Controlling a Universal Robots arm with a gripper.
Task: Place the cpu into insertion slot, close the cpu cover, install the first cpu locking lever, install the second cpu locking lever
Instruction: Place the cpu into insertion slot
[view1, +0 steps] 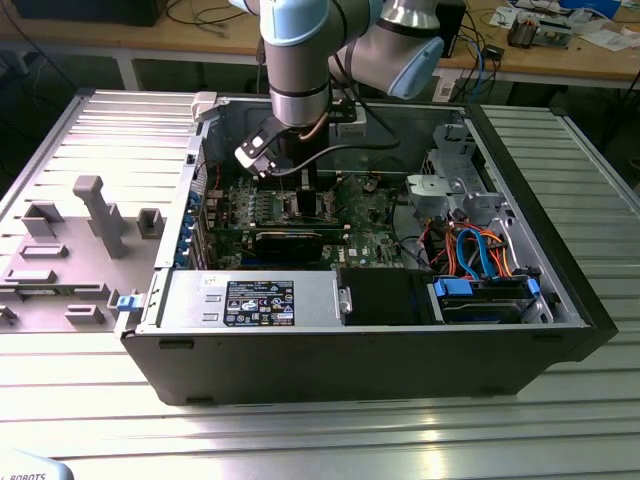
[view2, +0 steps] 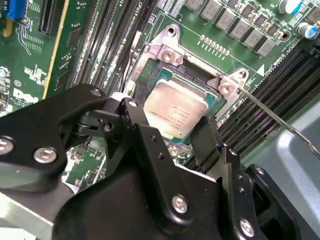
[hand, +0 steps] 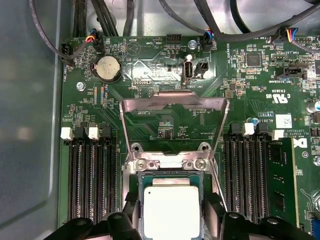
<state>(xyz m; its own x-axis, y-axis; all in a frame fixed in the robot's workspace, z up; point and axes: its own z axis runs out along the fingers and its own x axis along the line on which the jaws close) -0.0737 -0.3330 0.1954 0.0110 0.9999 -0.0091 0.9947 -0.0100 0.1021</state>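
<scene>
Down on the slatted desk sits the open computer case, and the arm is reaching deep inside, over the green board. The cpu cover stands tipped right back, wide open. The insertion slot lies just below it, and there's the cpu, sitting over the slot with the hand open around its two opposite edges. One thin locking lever sticks out free. So it's step one in progress, with the cover and both levers not yet done!
</scene>
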